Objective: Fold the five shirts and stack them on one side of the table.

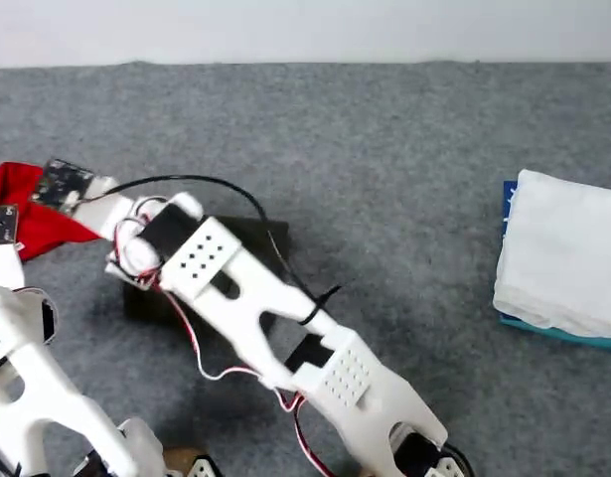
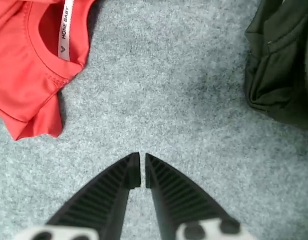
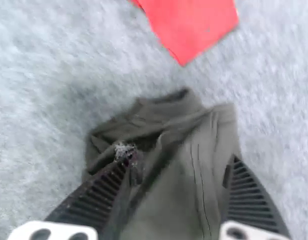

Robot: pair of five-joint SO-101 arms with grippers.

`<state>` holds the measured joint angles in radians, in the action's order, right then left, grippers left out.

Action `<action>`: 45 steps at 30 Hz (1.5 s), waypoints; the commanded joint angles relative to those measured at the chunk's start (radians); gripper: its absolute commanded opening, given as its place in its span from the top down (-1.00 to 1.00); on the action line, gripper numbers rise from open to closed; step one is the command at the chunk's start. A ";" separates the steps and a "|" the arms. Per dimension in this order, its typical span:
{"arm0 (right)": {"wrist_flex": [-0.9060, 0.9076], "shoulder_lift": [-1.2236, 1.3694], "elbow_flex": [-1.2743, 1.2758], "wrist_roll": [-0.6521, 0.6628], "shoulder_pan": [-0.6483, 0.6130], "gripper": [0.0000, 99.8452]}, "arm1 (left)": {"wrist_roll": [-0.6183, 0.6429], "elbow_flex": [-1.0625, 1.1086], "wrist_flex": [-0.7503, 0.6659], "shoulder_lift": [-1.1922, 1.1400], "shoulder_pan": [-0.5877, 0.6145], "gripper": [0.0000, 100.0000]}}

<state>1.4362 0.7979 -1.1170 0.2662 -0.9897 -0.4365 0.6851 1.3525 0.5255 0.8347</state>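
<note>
Right hand [image 3: 181, 159] gapes astride one dark shirt [image 3: 191, 125]; left hand [image 2: 142, 159] closed, empty.

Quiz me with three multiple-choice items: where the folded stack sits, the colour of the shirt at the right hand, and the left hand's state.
1. In the high view, the folded stack lies
A. at the right side of the table
B. at its left side
C. in the middle

2. The shirt between the right hand's fingers is
A. red
B. dark olive
C. white

3. The left hand is
A. shut, over bare table
B. open around a shirt
C. shut on a shirt

Answers:
1 A, the white-topped pile sits at the right.
2 B, the right wrist view shows dark fabric between the fingers.
3 A, its tips nearly touch with nothing between them.
</note>
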 commanded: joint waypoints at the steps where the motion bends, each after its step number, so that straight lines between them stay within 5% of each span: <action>1: 0.084 -0.013 -0.121 0.009 0.036 0.60 | 0.011 -0.007 -0.018 0.032 -0.002 0.94; 8: 0.309 -0.005 -0.160 0.163 0.199 0.99 | 0.012 -0.007 -0.018 0.032 -0.003 0.94; 15: 0.317 0.116 -0.100 0.256 0.312 0.98 | 0.012 -0.012 -0.012 0.032 0.002 0.94; 24: 0.142 0.283 -0.104 0.255 0.125 0.98 | 0.009 -0.114 0.066 0.034 0.124 0.94; 31: 0.202 0.183 -0.295 0.252 -0.073 0.98 | 0.006 -0.147 0.080 0.032 0.235 0.94; 40: 0.346 0.157 -0.374 0.252 0.137 0.98 | 0.006 -0.150 0.080 0.032 0.313 0.94; 45: 0.280 0.217 -0.290 0.252 0.130 0.98 | 0.006 -0.151 0.080 0.034 0.362 0.94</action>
<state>1.7430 1.0311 -1.4223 0.5194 -0.8500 -0.4319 0.5808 1.4216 0.5255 1.1692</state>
